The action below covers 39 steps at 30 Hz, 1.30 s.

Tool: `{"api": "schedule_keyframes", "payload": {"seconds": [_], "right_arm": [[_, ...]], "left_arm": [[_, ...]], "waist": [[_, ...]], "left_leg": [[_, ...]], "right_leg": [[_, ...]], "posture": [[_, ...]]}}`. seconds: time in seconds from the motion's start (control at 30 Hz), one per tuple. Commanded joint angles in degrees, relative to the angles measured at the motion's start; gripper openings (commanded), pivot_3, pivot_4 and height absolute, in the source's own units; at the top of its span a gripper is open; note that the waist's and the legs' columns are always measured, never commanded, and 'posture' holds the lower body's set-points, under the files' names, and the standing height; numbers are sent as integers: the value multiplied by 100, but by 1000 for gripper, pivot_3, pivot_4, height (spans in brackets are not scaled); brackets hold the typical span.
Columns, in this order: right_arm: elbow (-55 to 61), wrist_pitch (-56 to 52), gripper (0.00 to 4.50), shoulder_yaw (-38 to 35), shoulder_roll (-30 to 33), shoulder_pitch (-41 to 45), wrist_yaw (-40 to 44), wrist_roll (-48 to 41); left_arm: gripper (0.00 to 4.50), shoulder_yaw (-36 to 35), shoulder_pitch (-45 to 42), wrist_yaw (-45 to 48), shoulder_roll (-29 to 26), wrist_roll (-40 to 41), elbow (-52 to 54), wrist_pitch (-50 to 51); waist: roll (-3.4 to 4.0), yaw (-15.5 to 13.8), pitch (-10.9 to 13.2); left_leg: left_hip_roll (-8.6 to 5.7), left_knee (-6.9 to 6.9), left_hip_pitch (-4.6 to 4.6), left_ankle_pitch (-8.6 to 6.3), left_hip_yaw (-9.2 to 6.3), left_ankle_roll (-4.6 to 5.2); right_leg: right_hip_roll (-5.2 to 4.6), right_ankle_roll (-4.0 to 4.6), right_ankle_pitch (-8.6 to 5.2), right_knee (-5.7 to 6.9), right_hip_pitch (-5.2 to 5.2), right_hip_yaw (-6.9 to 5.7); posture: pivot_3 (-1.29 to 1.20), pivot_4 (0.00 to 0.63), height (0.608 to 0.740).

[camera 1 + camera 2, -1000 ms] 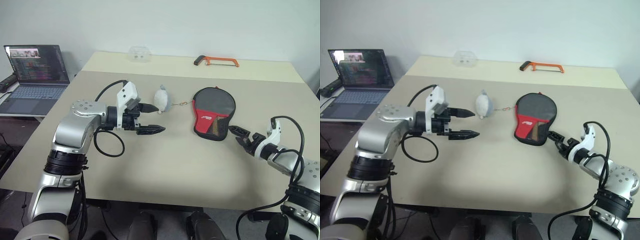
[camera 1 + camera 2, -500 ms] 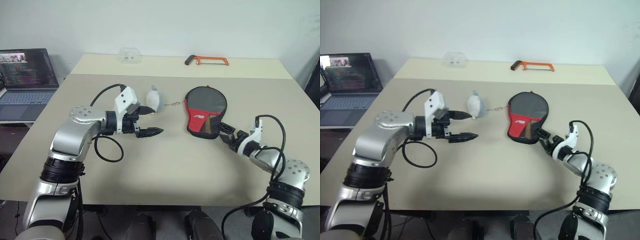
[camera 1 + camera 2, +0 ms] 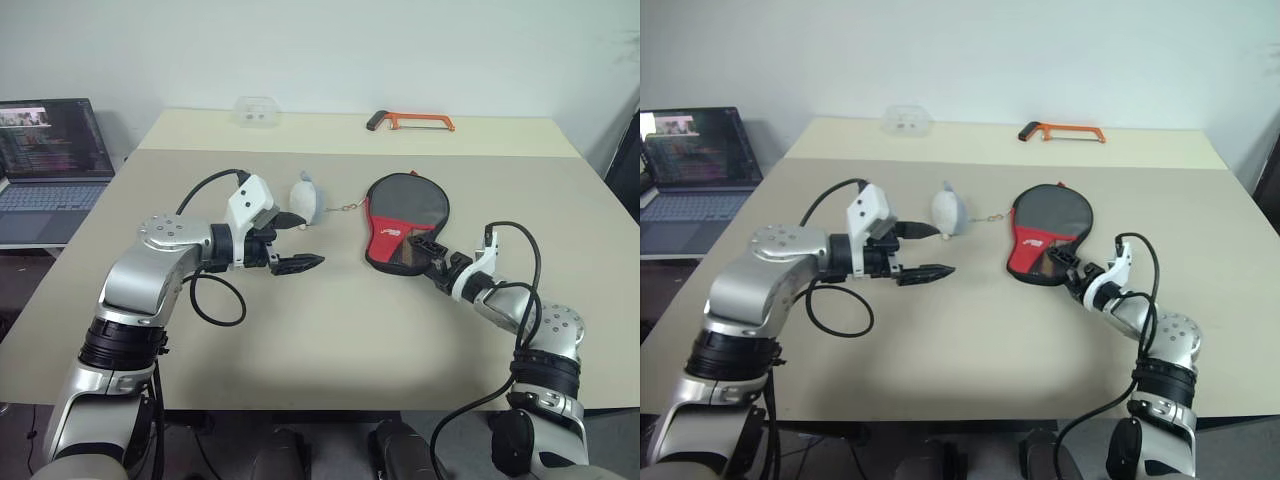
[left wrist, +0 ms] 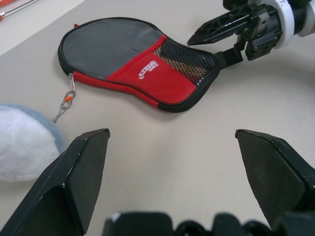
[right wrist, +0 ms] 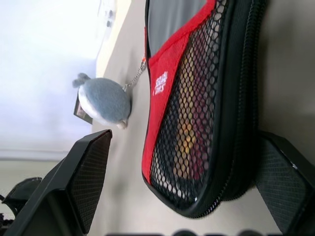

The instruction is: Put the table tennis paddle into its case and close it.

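Right of centre in the left eye view, the case (image 3: 405, 222) is seen flat on the table (image 3: 330, 340), long axis running up-frame, its narrow mesh end framed by the spread, empty right gripper (image 3: 432, 256); the left gripper (image 3: 297, 243), also spread, is farther.

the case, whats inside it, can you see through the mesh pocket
Through the mesh of the case, red and yellowish-tan patches show at its narrow end, consistent with a paddle handle. The black and red fabric hides everything else inside, so no round rubber face can be seen.
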<state>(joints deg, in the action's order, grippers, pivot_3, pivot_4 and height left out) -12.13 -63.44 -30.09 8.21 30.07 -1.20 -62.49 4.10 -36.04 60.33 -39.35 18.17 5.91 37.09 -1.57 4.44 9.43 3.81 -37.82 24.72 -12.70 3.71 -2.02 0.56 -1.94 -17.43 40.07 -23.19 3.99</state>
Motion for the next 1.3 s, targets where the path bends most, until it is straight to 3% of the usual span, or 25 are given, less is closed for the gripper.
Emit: {"api": "schedule_keyframes", "payload": {"seconds": [0.03,0.2,0.4,0.53,0.77,0.97,1.3], "right_arm": [[-364,277,3633,129,-35,3,-102,379],[-500,364,1833,122,22,-51,-80,500],[-507,301,44,196,100,-121,-90,566],[-140,-322,14,612,473,-410,260,529],[959,-1368,14,1498,1825,-1275,1958,205],[1695,-1330,14,2211,2686,-1858,3211,355],[2705,-1087,14,2417,3519,-2927,4364,319]], "left_arm": [[4500,-116,-19,-51,-67,111,229,-24],[4500,-119,24,-86,-68,108,260,-27],[4500,-79,10,-124,-33,103,238,-55],[4500,-60,4,-88,-39,105,205,-72],[4500,54,-136,103,-42,41,-54,-240],[4500,142,-254,212,-21,17,-212,-345],[4500,220,-320,272,-1,2,-307,-414]], "waist": [[-5,16,-3],[-9,20,-7],[-98,19,-65],[-97,-19,-65],[-91,-318,-68],[-89,-345,-67],[-87,-345,-65]], "left_leg": [[0,0,-2,0,0,0],[0,-1,-4,0,0,0],[-1,-2,-18,0,-7,0],[-6,12,-86,-3,-11,3],[-9,88,-69,-2,-12,2],[-10,90,-27,-15,-27,9],[-12,85,-30,-16,-41,10]], "right_leg": [[0,0,1,0,2,0],[0,-2,4,0,5,1],[-5,-4,5,-8,28,-4],[-15,-11,-1,-35,104,-10],[-19,11,-12,-109,99,-30],[-18,6,-37,-122,80,-36],[-17,6,-39,-111,84,-46]], "posture": [[0,150,740],[0,150,740],[0,150,740],[0,150,740],[0,150,740],[0,150,740],[0,150,740]]}}
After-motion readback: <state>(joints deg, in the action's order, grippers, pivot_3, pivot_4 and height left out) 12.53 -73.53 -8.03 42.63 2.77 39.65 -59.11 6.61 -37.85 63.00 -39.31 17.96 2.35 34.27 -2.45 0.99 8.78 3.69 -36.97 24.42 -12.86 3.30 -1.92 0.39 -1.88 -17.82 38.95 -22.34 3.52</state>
